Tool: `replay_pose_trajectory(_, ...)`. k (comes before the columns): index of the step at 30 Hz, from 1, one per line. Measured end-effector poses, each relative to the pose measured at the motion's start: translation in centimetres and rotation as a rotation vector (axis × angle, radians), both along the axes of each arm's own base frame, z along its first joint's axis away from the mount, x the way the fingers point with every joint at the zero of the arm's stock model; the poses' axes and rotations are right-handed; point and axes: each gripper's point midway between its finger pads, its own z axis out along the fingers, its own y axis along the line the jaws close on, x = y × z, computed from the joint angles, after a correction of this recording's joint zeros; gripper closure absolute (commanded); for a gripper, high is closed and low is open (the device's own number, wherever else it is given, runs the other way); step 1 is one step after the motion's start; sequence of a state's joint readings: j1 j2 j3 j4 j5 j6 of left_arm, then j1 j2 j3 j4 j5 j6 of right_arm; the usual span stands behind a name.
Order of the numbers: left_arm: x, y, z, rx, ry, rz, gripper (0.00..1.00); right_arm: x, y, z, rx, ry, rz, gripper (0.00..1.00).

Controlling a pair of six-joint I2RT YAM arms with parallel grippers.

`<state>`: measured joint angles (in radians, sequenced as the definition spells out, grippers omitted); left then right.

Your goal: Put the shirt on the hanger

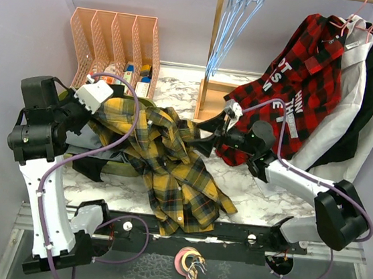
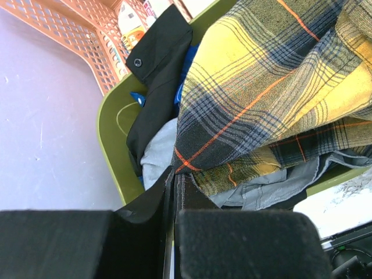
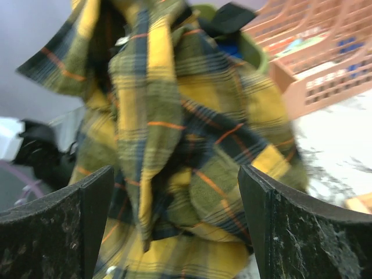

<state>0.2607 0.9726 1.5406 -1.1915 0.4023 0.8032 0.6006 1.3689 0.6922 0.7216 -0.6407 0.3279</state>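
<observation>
Over the counter (image 1: 260,202), left pincer (image 2: 174,181) pinches the shirt (image 1: 176,172), holding it up so the cloth drapes open; right pincer (image 3: 174,192) gapes wide beside it, probably for a second hold; the hanger (image 1: 235,24) hangs behind, untouched.

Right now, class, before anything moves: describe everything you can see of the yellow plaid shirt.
The shirt looks like soft flannel, mustard-yellow and dark green plaid crossed by thin orange lines. It is crumpled and bunched, not on any hanger. Its left end is held up, pinched in the shut left gripper above the green bin of clothes. The rest spills down onto the marble table. The open right gripper stands on either side of its hanging folds without gripping them.
</observation>
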Motion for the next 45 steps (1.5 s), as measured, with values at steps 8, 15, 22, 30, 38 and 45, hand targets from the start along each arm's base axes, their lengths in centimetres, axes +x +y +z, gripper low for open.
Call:
replay_pose_trajectory(8, 0.3, 0.8, -0.5, 0.005, -0.008, 0.05, 1.0, -4.4, 0.7, -1.0, -0.031, 0.062, 0.204, 0.17)
replay_pose_trajectory(15, 0.4, 1.5, -0.5, -0.005, -0.014, 0.095, 1.0, -6.4, 1.0, -2.4, -0.068, 0.046, 0.157, 0.24)
replay_pose_trajectory(22, 0.0, 1.7, -0.2, -0.015, -0.025, 0.116, 1.0, -4.3, 2.3, -5.5, -0.124, 0.097, 0.103, 0.29)
replay_pose_trajectory(30, 0.0, 1.8, 0.1, -0.025, -0.038, 0.135, 1.0, -3.7, 4.9, -6.7, -0.155, 0.099, 0.135, 0.96)
replay_pose_trajectory(38, 1.2, 4.8, -1.2, 0.029, -0.07, 0.28, 1.0, -0.5, 3.6, -7.4, -0.205, 0.116, -0.079, 0.99)
replay_pose_trajectory(45, 2.1, 6.1, -3.8, 0.024, -0.028, 0.359, 1.0, 1.7, 0.3, -8.3, -0.219, 0.201, -0.33, 0.99)
